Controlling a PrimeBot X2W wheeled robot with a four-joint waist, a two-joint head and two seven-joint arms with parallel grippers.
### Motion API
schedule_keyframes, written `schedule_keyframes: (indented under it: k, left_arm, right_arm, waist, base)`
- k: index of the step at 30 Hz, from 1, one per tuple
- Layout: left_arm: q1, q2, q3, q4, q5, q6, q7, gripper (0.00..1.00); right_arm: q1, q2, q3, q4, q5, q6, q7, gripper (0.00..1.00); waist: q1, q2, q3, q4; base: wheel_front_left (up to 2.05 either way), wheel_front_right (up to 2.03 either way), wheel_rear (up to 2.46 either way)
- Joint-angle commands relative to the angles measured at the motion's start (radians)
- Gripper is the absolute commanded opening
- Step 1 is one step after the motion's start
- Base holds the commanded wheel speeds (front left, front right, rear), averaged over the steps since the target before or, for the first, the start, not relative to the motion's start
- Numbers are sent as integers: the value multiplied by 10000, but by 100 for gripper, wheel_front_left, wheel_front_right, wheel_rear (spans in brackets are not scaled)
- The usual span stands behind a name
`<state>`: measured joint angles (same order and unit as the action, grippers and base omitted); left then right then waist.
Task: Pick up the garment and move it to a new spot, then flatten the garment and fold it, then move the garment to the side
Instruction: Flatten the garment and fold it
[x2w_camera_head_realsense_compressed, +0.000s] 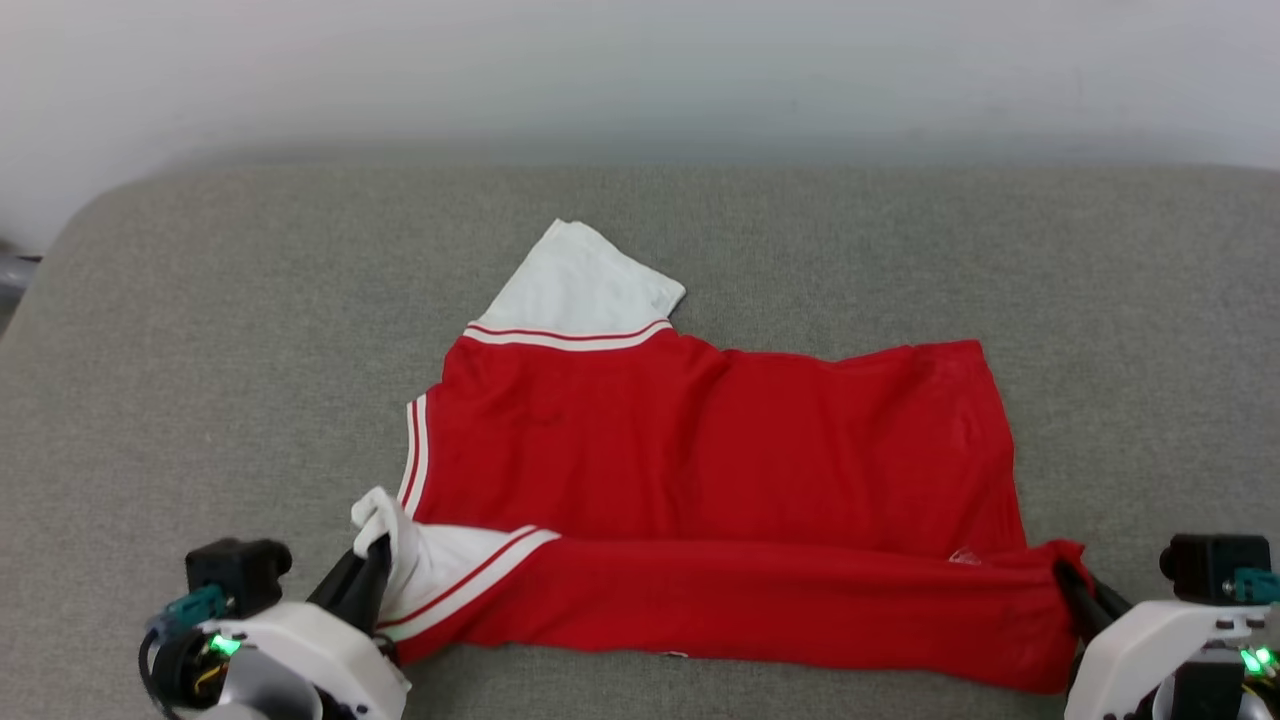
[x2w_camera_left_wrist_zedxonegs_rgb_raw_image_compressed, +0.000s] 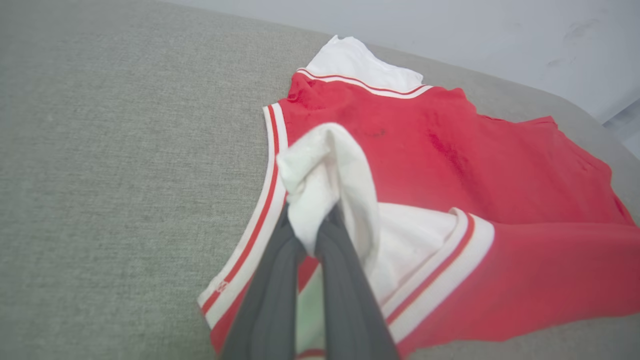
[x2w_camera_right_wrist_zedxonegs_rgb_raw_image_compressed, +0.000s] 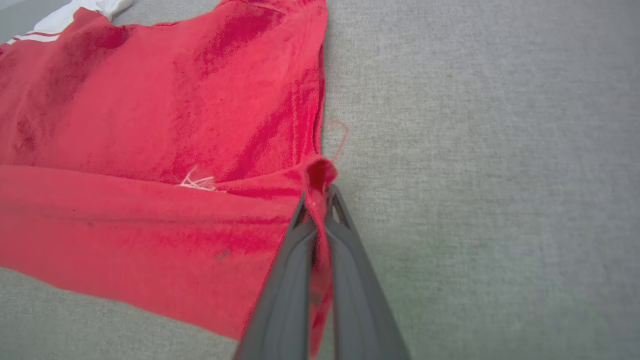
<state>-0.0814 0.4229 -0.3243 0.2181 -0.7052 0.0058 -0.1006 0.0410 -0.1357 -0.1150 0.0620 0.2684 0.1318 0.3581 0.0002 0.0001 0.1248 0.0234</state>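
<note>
Two grippers hold the near long edge of the garment (x2w_camera_head_realsense_compressed: 720, 440), which lies sideways across the middle of a grey padded surface (x2w_camera_head_realsense_compressed: 200, 350). In the head view its neckline is toward 9 o'clock and its hem toward 3 o'clock.

The left gripper (x2w_camera_head_realsense_compressed: 375, 550), at about 7 o'clock in that view, has its fingers pressed together on the bunched near sleeve (x2w_camera_head_realsense_compressed: 440, 565). In the left wrist view, white cloth bulges out above the tips. The right gripper (x2w_camera_head_realsense_compressed: 1065, 578), at about 4 o'clock, is pinched on the near hem corner (x2w_camera_right_wrist_zedxonegs_rgb_raw_image_compressed: 320, 172), and the right wrist view shows a small red nub standing up between its tips.

Between the two grippers a band of red cloth is turned over onto the body, with its crease running from 9 to 3 o'clock. The far sleeve (x2w_camera_head_realsense_compressed: 580, 285) lies flat and points toward 12 o'clock. The far half of the body is smooth apart from shallow wrinkles.

By my reading the folding step is in hand: flattening looks done, and a first lengthwise fold is begun but shallow. The next move calls for both arms to let go of the held edge about where it is now. That way the crease runs straight and the near edge lands around the middle of the body, well short of the far edge. Uneven travel would likely skew the fold, and lifting too high could drag the lower layer out of place. The move to the side comes after the folding.
</note>
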Motion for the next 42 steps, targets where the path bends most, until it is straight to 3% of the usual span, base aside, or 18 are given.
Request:
schedule_keyframes:
  k: [1, 16, 17, 18, 19, 26, 33, 36, 42]
  left_arm:
    - [-264, -60, -25, 119, 57, -76, -69, 0]
    - [-1556, -520, -702, 2305, -219, -929, 396, 2]
    - [-1535, -528, -684, 2387, -256, -918, 411, 35]
    - [-1502, -542, -627, 2483, -316, -891, 351, 70]
    - [-1474, -554, -535, 2524, -371, -814, 233, 100]
    - [-1244, -370, -3, 2575, -450, -257, -352, 100]
    - [-962, 119, 326, 2126, -434, 364, -140, 100]
    - [-755, 394, 311, 1559, -651, 438, 565, 100]
    - [-228, 1274, 164, -19, -1417, 537, 3100, 100]
  right_arm:
    - [-261, -163, 34, 140, 22, -23, -84, 0]
    - [-1655, -450, 1485, 3133, 428, -16, -1036, 0]
    - [-1665, -450, 1539, 3231, 479, -16, -1213, 7]
    - [-1680, -457, 1584, 3300, 526, -16, -1476, 43]
    - [-1720, -494, 1630, 3290, 558, -15, -1825, 100]
    - [-1684, -418, 1331, 3064, 409, -16, -4660, 100]
    - [-1188, -255, 893, 2384, -103, -18, -5288, 100]
    - [-853, -101, 731, 1935, -348, -16, -5191, 100]
    - [-224, 228, 397, 1039, -554, -16, -4742, 100]
  waist:
    - [-2, -1, 250, 2]
    - [-2, -1, 854, 9]
    - [-2, -1, 803, 1]
    - [-2, -1, 726, -2]
    - [-2, -1, 641, 2]
    - [-2, -1, -12, 27]
    - [-2, -1, -585, 99]
    - [-2, -1, -751, 119]
    - [-2, -1, -856, 105]
  base:
    - [0, 0, 0]
    - [0, 0, 0]
    - [0, 0, 0]
    - [0, 0, 0]
    - [0, 0, 0]
    - [0, 0, 0]
    - [0, 0, 0]
    - [0, 0, 0]
    - [0, 0, 0]
